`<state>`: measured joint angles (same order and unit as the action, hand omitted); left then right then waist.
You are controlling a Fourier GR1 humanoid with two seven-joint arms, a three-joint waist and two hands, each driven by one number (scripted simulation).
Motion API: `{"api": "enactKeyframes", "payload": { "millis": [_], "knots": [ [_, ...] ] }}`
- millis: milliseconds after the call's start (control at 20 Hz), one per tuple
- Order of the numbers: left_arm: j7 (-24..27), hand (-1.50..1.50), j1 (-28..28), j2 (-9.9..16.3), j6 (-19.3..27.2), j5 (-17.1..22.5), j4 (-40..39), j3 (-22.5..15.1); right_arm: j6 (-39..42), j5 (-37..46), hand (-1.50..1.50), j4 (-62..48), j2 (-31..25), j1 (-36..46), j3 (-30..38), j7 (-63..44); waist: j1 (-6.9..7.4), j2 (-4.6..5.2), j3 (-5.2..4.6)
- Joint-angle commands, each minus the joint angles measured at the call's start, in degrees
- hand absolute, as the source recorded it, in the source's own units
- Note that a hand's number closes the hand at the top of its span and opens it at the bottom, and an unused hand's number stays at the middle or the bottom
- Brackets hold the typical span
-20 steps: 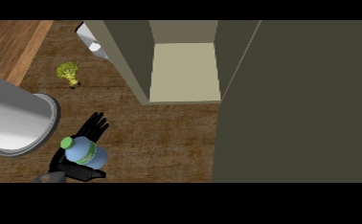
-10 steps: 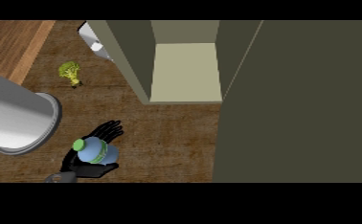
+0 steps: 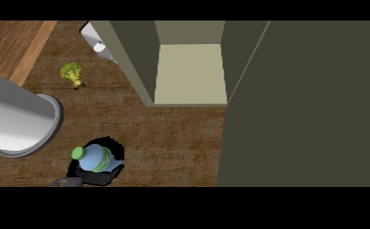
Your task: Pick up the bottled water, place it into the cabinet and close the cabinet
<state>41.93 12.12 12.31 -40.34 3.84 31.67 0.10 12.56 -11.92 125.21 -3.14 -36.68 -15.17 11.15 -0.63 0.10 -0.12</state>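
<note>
**Bottle in the left hand, near the open cabinet**

Since half a second ago the black fingers that spread above the bottle have folded down around it, and the bottle with the hand has slid a little to the right along the counter's near edge. At the bottom left of the head view the left hand [image 3: 92, 174] is wrapped round the water bottle [image 3: 98, 158], its dark fingers showing behind and under the blue body; only the bottle's top, with a green cap tilted to the left, is clear. A short piece of grey forearm shows below the hand at the lower edge. The right hand does not show.

Just left of the bottle, apart from it, a large grey round vessel [image 3: 25, 125] lies against the left edge. Hand and bottle are over the brown wooden counter [image 3: 173, 140]. Farther back on the left a small yellow-green thing [image 3: 72, 74] lies on the counter, too small to name. Beyond it, partly hidden by the cabinet's wall, is a white object [image 3: 98, 44].

The cabinet [image 3: 189, 71] stands open at the middle, pale floor inside bare. Its dark door [image 3: 303, 105] fills the right side.
</note>
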Motion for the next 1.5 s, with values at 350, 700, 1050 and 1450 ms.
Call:
{"api": "enactKeyframes", "payload": {
  "millis": [350,700,1050,1450],
  "knots": [
    [2.24,1.50,3.48,-1.75,3.29,11.46,-6.27,10.46,0.62,-1.28,-1.50,0.57,-1.83,1.15,2.88,0.06,-0.22,0.23,-0.03],
    [-4.50,1.50,7.81,-4.19,7.76,17.82,-4.79,14.64,2.47,-0.72,-1.50,-2.85,-1.95,-1.84,1.56,4.36,0.18,-0.21,0.14],
    [-8.97,1.50,5.80,-2.94,4.36,20.66,-1.10,14.59,-1.78,3.29,-1.50,0.64,0.79,-1.48,-4.85,0.77,0.33,-0.18,0.11],
    [-22.63,1.50,-0.53,-8.45,14.79,23.07,22.14,9.42,-2.28,-0.03,-1.50,-2.79,-0.32,4.07,-0.51,-0.75,0.89,-0.31,0.18]
  ]
}}
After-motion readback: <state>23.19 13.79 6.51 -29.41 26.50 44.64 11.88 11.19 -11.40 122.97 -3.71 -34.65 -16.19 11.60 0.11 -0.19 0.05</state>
